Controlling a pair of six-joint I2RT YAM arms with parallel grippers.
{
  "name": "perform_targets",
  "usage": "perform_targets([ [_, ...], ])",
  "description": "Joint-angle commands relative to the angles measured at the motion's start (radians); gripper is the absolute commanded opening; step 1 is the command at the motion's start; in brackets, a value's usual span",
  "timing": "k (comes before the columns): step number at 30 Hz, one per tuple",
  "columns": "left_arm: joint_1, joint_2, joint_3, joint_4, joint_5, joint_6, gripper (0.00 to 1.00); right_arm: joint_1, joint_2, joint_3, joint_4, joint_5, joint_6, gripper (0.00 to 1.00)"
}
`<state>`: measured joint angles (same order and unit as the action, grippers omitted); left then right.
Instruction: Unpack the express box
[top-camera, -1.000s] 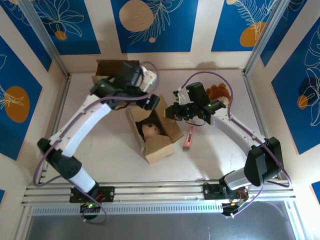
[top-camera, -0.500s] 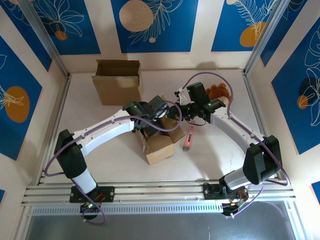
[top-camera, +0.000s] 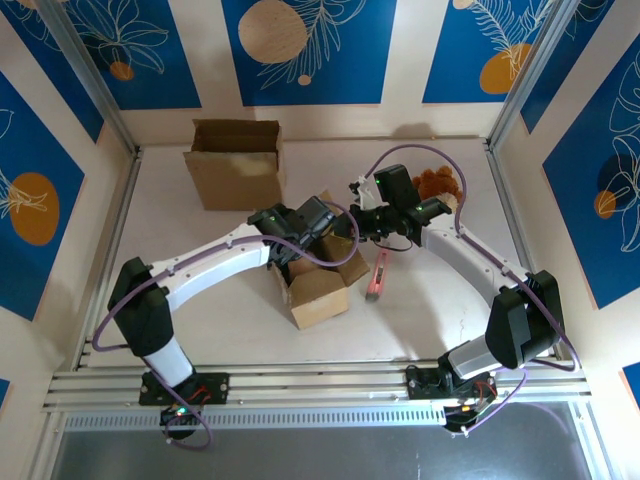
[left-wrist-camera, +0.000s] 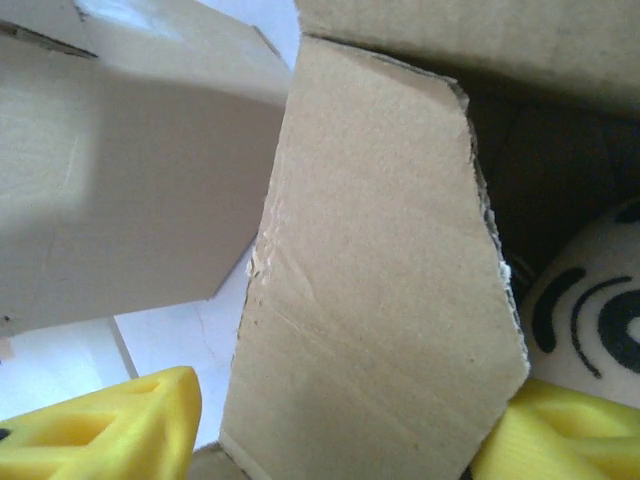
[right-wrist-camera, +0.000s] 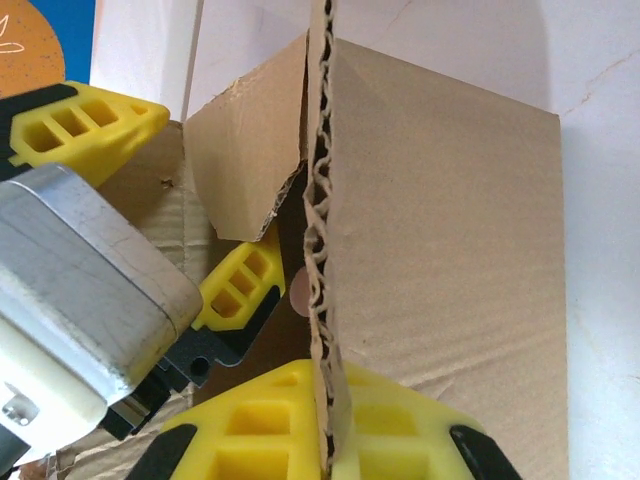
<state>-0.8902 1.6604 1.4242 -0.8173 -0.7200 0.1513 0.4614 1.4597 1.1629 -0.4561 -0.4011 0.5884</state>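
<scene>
A small brown cardboard express box (top-camera: 322, 292) is seen lying askew at mid-scene, its top opened and its flaps raised — one corrugated flap (left-wrist-camera: 370, 300) is stood upright. Inside, a pale round toy (left-wrist-camera: 580, 335) marked with black curves is nestled.

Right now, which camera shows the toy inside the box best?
Left wrist: the toy lies close, its pale face and black markings clear. From the top, the left arm covers the box; the right wrist catches at most a pale sliver.
</scene>
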Motion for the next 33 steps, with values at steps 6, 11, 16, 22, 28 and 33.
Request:
perform_targets([
  [6, 0.026, -0.067, -0.007, -0.002, 0.002, 0.026, 0.41, -0.001, -0.013, -0.002, 0.009, -0.049, -0.004, 0.0],
  [11, 0.034, -0.067, -0.002, -0.01, 0.01, 0.035, 0.24, 0.002, -0.013, -0.002, 0.008, -0.048, -0.003, 0.0],
  [16, 0.053, -0.065, 0.007, -0.018, 0.025, 0.041, 0.0, 0.005, -0.008, 0.004, 0.001, -0.048, -0.009, 0.0],
  [22, 0.074, -0.074, 0.054, -0.065, 0.071, 0.031, 0.0, 0.005, 0.019, 0.063, -0.079, -0.027, -0.075, 0.01],
  [28, 0.097, -0.094, 0.109, -0.152, 0.146, -0.021, 0.0, 0.003, -0.012, 0.159, -0.215, 0.053, -0.193, 0.43],
  [33, 0.119, -0.109, 0.138, -0.209, 0.204, -0.076, 0.0, 0.013, -0.099, 0.205, -0.278, 0.148, -0.278, 0.58],
])
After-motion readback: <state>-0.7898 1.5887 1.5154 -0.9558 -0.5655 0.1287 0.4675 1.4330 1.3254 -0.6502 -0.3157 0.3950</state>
